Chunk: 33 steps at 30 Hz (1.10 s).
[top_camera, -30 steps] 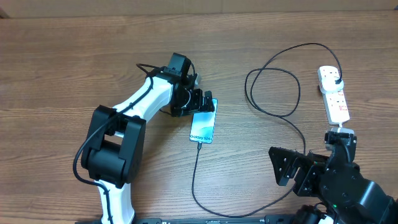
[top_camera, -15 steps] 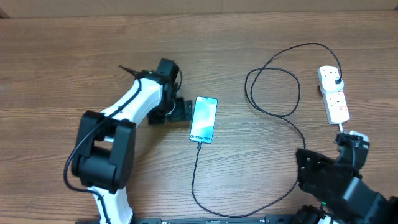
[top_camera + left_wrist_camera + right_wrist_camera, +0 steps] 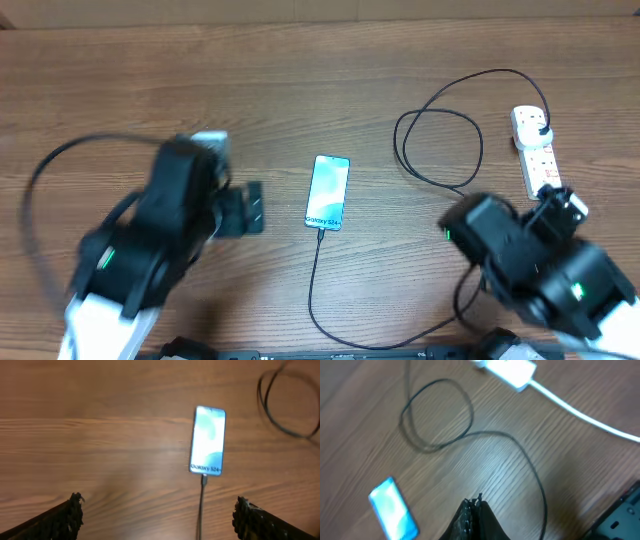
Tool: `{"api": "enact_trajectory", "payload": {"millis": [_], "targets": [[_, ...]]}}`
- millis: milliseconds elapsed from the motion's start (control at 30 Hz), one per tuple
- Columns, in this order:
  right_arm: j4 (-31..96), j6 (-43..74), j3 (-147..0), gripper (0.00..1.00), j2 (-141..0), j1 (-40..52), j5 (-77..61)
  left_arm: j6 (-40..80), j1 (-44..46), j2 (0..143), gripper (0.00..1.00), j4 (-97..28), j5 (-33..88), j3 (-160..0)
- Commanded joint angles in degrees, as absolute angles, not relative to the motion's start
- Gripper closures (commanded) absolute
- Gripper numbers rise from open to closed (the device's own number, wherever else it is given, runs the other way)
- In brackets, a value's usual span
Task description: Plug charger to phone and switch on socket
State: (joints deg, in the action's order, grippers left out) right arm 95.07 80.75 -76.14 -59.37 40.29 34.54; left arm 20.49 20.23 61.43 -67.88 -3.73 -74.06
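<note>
Left gripper [image 3: 157, 502] gapes wide, the phone [image 3: 207, 441] ahead of it, charger [image 3: 201, 505] plugged in. Right gripper [image 3: 474, 506] is pinched closed, empty, the socket [image 3: 510, 367] well ahead.

The left arm [image 3: 140, 255] and right arm [image 3: 545, 270] are bulky black housings with small green lights, white links below.

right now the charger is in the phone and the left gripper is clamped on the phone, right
No. The charger is in the phone, but the left gripper is not clamped on it: the left wrist view shows its fingers spread wide, apart from the phone, which lies free on the table.
</note>
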Motion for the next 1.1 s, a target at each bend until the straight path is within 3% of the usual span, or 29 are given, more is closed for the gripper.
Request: {"api": "enact_trajectory", "payload": {"millis": [0, 167, 367, 467, 833, 1067], "targets": [[87.83, 65.17, -76.01, 0.96, -63.46, 27.62, 28.36, 23.40, 20.32, 50.06, 0.00, -71.88, -11.97, -74.22], [77.95, 44.84, -77.06, 0.96, -71.11, 7.57, 11.27, 23.33, 20.27, 38.87, 0.00, -77.76, -13.61, -74.22], [76.51, 33.82, -82.11, 0.96, -85.03, -14.70, -1.28, 23.35, 20.27, 33.15, 0.00, -81.93, -13.52, -74.22], [76.49, 31.31, -86.28, 0.96, -93.08, -21.08, -3.66, 23.35, 20.27, 32.82, 0.00, -83.05, -13.52, -74.22], [74.56, 26.30, -101.86, 0.96, -116.92, -25.36, -6.13, 23.35, 17.41, 32.49, 0.00, -83.15, -13.52, -74.19], [70.13, 26.28, -102.45, 0.96, -119.50, -25.39, -6.11, 23.35, 12.84, 27.49, 0.00, -83.18, -13.52, -74.17]]}}
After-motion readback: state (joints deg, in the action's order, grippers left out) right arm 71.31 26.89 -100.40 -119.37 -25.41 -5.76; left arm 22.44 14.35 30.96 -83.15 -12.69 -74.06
